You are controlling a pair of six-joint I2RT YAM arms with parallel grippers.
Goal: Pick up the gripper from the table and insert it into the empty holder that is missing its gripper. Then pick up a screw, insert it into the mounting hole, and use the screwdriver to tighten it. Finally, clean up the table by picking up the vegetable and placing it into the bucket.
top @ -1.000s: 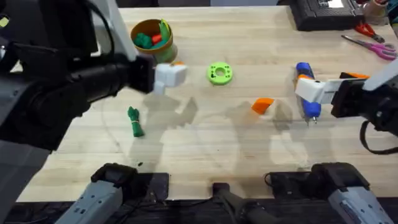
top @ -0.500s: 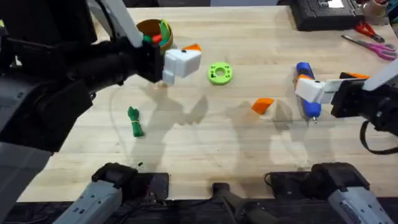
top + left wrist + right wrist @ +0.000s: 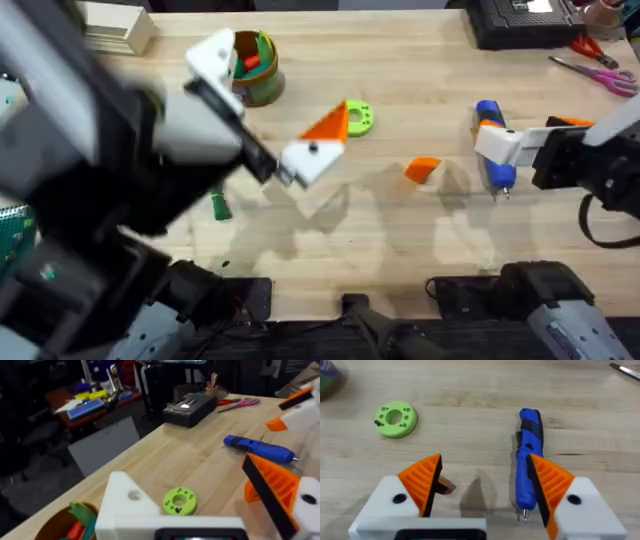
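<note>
The gripper [image 3: 422, 169] — an orange wedge — lies on the worktop [image 3: 400, 240], between the lime disc [image 3: 355, 118] and the blue screwdriver [image 3: 492, 145]. The right end effector [image 3: 482, 492] hovers open, one finger over the screwdriver. The left end effector [image 3: 265, 105] hangs open, one finger bare white. The vegetable [image 3: 220, 206] lies near it; the bucket [image 3: 250, 68] stands beyond.

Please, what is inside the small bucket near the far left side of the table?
Inside the bucket I see green and red toy pieces, one green piece standing above the rim. The left claw hides part of its near side, so the bottom stays unseen.
</note>
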